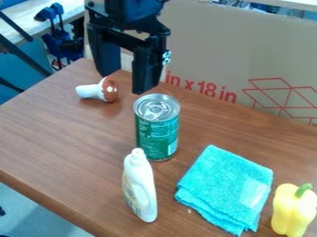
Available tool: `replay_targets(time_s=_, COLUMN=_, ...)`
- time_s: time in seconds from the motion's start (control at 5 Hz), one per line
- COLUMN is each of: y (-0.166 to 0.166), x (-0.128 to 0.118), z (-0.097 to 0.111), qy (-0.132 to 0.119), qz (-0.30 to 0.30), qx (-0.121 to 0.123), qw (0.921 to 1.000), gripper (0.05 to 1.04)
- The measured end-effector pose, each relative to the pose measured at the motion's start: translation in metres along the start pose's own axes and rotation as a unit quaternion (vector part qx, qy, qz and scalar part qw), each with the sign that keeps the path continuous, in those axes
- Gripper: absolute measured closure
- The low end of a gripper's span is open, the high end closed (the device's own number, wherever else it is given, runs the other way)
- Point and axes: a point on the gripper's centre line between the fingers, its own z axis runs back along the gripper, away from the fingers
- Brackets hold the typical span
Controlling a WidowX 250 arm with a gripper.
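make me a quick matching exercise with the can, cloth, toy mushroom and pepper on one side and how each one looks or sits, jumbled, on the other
1. can
2. cloth
3. toy mushroom
4. pepper

A. lying on its side
B. yellow, at the lower right
C. upright, pull tab on top
D. turquoise and folded

Right pairs: 1-C, 2-D, 3-A, 4-B

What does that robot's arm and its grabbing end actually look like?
The visible part of the arm is black and chunky. Its gripper is black too, with two broad, blocky fingers below a crossbar. A small, pale, patterned patch marks one side.
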Motion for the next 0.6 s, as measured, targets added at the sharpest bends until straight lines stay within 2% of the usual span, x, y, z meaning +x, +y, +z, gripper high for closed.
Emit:
replay_targets(time_s=0.2, y=0.0, x=0.0, z=-0.006, qy=0.012, qz=0.0, qx=-0.002, qw=0.9999, gripper=0.081)
replay_targets(time_s=0.4, y=0.017, x=0.026, z=-0.022, qy=-0.012, qz=0.018, qx=-0.002, qw=0.9998, gripper=0.081)
replay_targets(time_s=0.6, y=0.024, x=0.046, z=-0.033, qy=-0.041, qz=0.014, qx=0.012, qw=0.999, gripper=0.081)
